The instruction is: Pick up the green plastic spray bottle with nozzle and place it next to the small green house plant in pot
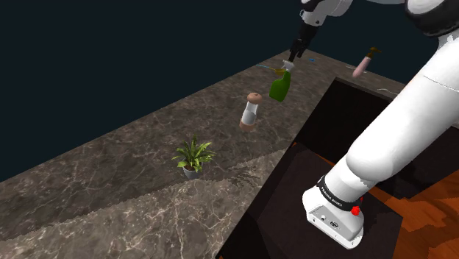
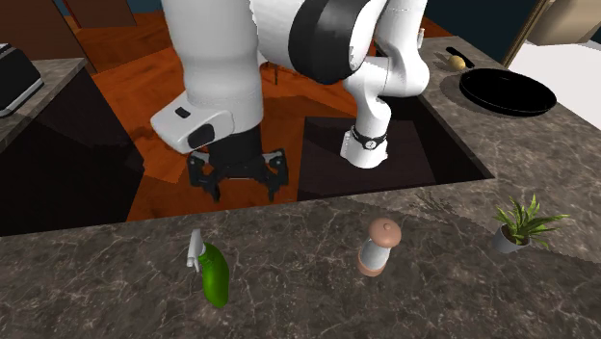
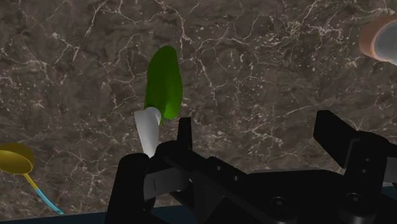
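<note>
The green spray bottle [image 1: 280, 87] with a white nozzle stands on the dark marble counter [image 1: 132, 169], apparently upright. It shows in the second exterior view as the bottle [image 2: 215, 274], and in the wrist view as the bottle [image 3: 164, 83], just ahead of one finger [image 3: 130, 181]. My black gripper [image 1: 297, 50] hovers open just above the nozzle, touching nothing. It is seen again as the gripper [image 2: 239, 179] and the gripper [image 3: 232, 153]. The small green plant in a grey pot [image 1: 193, 157] stands farther along the counter, also seen as the plant [image 2: 518, 224].
A shaker with a brown cap [image 1: 251, 112] stands between bottle and plant, seen too as the shaker [image 2: 378, 247]. A yellow scoop with a blue handle [image 3: 19, 162] lies near the bottle. A dark platform under my base borders the counter. A black pan [image 2: 508, 92] sits beyond it.
</note>
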Tool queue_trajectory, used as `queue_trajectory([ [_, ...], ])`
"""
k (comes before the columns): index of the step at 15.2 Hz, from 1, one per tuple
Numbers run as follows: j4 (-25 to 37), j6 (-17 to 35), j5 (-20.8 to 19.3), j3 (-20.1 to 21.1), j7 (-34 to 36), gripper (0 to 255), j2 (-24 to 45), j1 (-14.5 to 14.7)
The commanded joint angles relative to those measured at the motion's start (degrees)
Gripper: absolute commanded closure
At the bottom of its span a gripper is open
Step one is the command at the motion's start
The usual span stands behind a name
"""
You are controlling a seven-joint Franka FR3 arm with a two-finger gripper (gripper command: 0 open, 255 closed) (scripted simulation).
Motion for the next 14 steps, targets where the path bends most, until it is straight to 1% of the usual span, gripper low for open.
queue_trajectory([
  [1,4.38,-0.46,3.07,-1.15,-3.55,0,5.04,-1.24],
  [4,11.48,-1.74,7.67,-1.78,-8.05,0,12.74,-4.10],
  [7,19.73,-3.90,11.91,-1.56,-11.72,0,20.63,-7.81],
  [8,20.54,-4.13,12.23,-1.42,-11.98,0,21.34,-8.25],
  [14,17.56,-0.11,13.01,-0.97,-12.52,0,22.53,-8.26],
])
